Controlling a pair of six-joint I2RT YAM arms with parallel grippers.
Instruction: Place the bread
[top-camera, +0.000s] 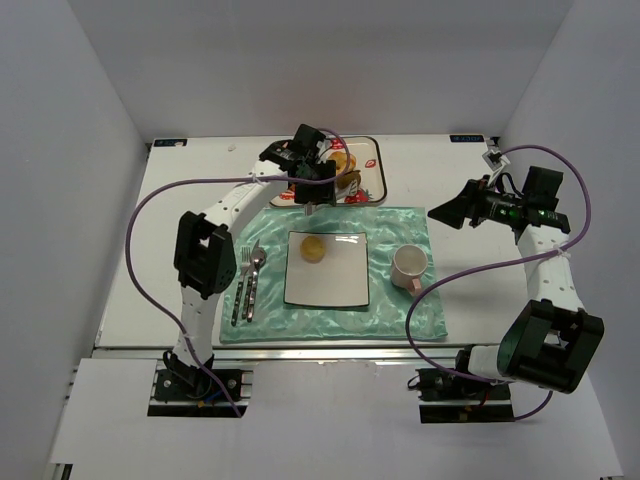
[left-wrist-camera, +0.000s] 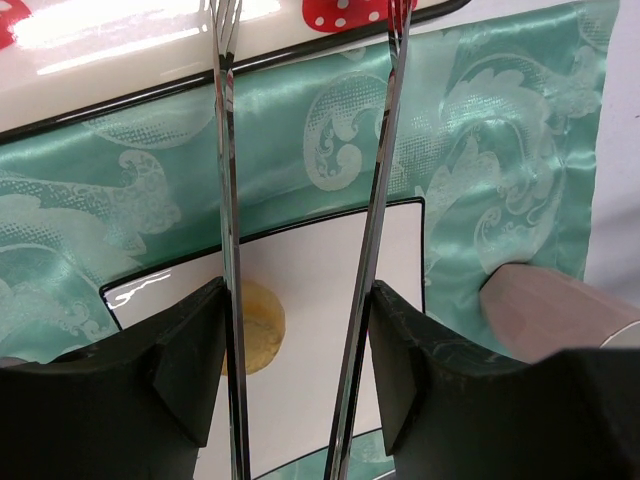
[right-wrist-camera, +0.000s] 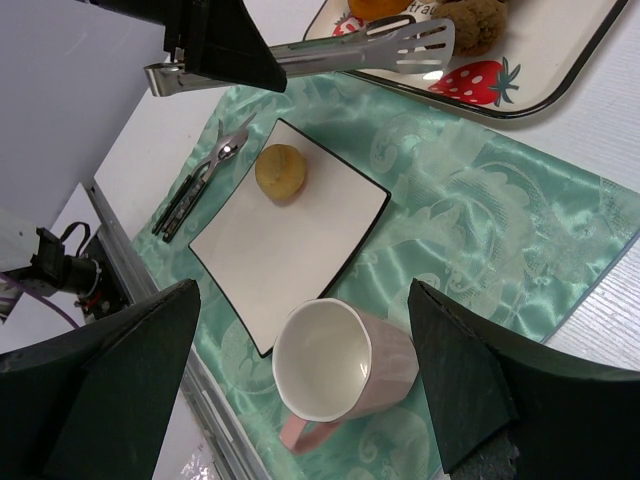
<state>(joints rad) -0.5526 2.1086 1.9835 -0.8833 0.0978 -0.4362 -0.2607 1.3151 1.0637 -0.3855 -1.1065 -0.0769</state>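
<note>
Bread (top-camera: 313, 247) is lying on the plate (top-camera: 340, 285): one roll, near its far-left corner. The left hand (top-camera: 312, 190) is gripping one pair of tongs (right-wrist-camera: 330, 55), blades apart and empty, just beyond the plate's far edge. Placing looks unfinished. A further move would probably mean reaching beyond the plate to the one tray (right-wrist-camera: 560, 70), where at least three more pieces are sitting. The right hand (top-camera: 450, 213) is hanging spread and empty right of the plate, past the one mug (top-camera: 408, 265).

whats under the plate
The mat lies under the plate, with its teal cloth showing past all four edges. The stretch of mat directly beneath the plate is covered, so anything else there cannot be seen.
</note>
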